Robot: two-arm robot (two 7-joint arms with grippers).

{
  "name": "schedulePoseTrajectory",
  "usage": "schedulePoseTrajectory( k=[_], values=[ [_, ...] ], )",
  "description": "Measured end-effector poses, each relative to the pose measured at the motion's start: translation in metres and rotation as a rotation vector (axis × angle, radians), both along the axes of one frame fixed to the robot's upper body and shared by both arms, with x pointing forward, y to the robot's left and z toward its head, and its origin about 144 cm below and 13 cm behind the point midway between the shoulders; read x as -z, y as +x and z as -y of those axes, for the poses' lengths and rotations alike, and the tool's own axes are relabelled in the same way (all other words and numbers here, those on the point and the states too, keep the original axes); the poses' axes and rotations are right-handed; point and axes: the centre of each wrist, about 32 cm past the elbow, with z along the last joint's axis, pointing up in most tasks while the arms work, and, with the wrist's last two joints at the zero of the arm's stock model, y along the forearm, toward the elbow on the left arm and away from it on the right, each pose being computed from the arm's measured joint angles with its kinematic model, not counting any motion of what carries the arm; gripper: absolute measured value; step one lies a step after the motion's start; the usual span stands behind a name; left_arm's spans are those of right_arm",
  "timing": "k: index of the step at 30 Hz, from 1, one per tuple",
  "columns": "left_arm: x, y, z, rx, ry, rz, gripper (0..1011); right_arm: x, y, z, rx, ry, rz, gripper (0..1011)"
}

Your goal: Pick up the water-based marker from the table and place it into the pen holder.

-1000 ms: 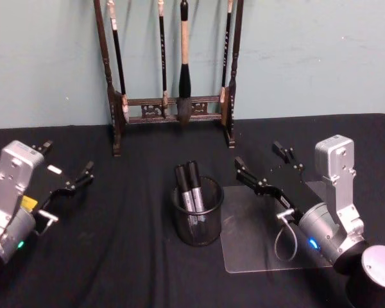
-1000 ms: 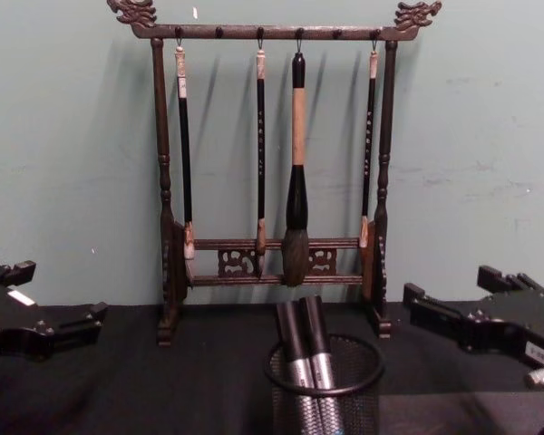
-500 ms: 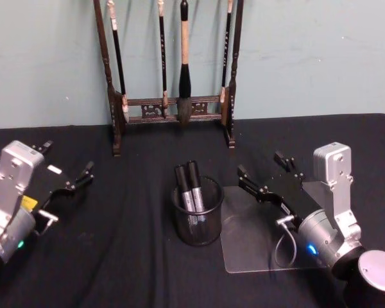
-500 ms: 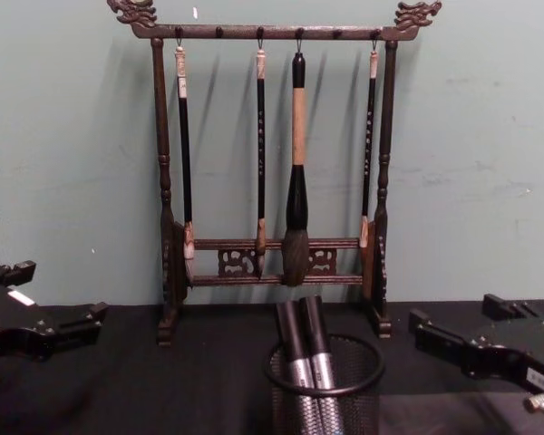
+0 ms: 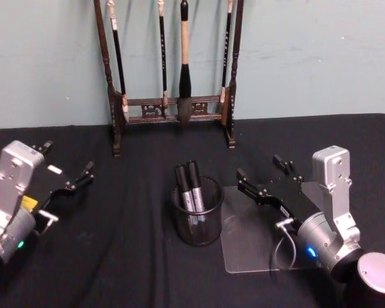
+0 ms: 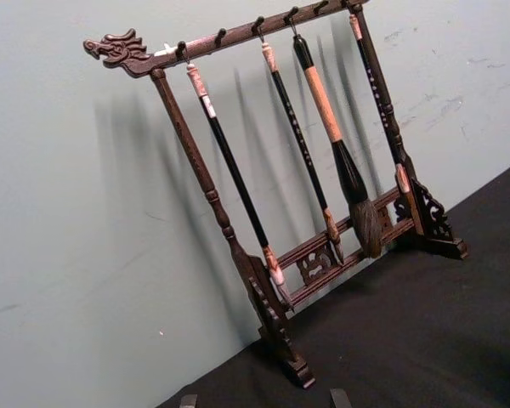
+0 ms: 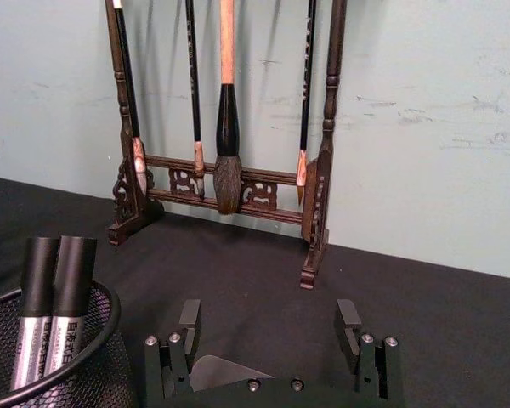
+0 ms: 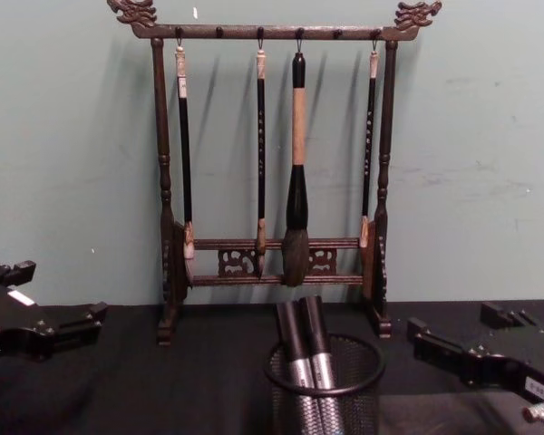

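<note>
Head view: our right gripper (image 5: 262,173) hangs spread wide and empty over a clear sheet (image 5: 250,239) on the table (image 5: 128,256); two markers (image 5: 190,186) stand in the pen holder (image 5: 197,212). Our left gripper (image 5: 67,167), also wide, sits parked left. Chest view: both markers (image 8: 304,349) lean inside the pen holder (image 8: 325,390), before the brush rack (image 8: 272,163).

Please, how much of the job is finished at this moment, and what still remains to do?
Done, as it looks: two markers stand in the pen holder, and no marker lies on the table. In hand: nothing; the right gripper hangs open and empty over a clear sheet beside the holder, and the left gripper is open and empty at the left. Left: seemingly nothing.
</note>
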Motion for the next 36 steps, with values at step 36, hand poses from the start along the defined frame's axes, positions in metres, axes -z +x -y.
schedulePoseTrajectory(
  k=[36],
  values=[
    [0.0,0.0,0.0,0.0,0.0,0.0,1009,-0.001,-0.0002,0.0,0.001,0.0,0.001,1002]
  ],
)
